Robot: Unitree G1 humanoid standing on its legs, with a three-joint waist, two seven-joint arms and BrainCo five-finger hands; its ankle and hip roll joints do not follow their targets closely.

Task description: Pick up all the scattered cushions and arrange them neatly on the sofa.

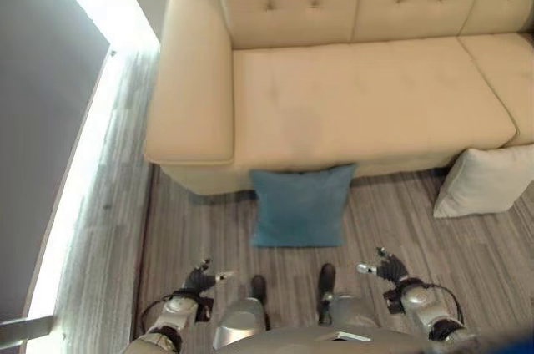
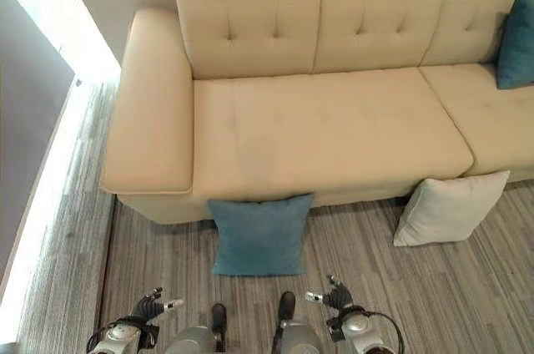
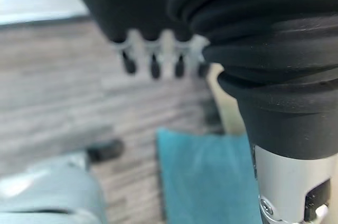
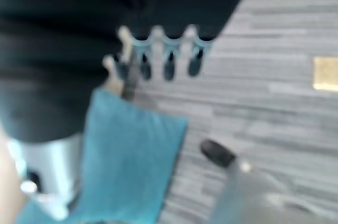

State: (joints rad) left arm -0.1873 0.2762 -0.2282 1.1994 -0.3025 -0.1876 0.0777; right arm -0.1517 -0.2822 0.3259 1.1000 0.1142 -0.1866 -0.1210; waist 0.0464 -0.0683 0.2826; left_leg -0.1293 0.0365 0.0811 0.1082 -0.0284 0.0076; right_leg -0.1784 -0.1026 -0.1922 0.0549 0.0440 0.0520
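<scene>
So the teal cushion (image 1: pixel 300 206) is leaning on the floor (image 1: pixel 400 245) against the front of the beige sofa (image 1: pixel 367 95), right in the middle, and a cream cushion (image 1: pixel 488 180) is propping itself against the sofa's front further to the right, well apart from it. Another teal cushion (image 2: pixel 519 41) is already sitting up on the sofa seat at the far right. The left hand (image 1: pixel 200 277) and right hand (image 1: pixel 385 267) are both hanging low with fingers loosely spread, holding nothing, near the first teal one but not touching it
</scene>
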